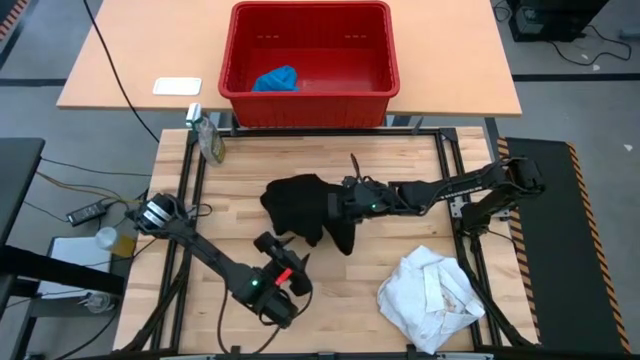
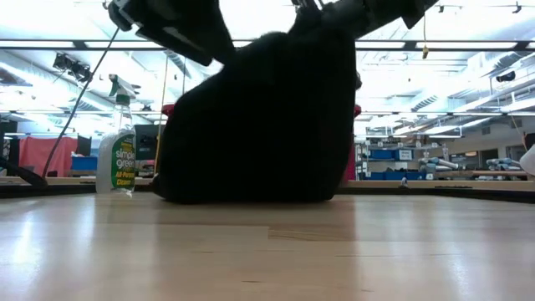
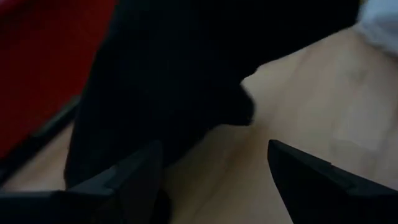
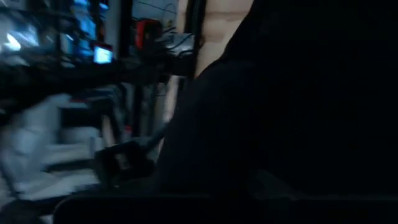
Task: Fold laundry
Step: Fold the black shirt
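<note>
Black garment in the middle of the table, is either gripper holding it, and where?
The right gripper is shut on the black garment, at its right side. The left gripper is open beside it, holding nothing.

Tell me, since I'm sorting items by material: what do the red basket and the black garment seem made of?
The red basket looks like rigid moulded plastic, slightly glossy, with slotted walls. The black garment appears to be soft matte cloth, slumped in loose folds; the fibre cannot be told.

Black garment [image 1: 300,205], crumpled white garment [image 1: 432,297], bright blue garment [image 1: 276,79] in a red plastic basket [image 1: 310,105]; pale striped wooden table [image 1: 400,160].
</note>
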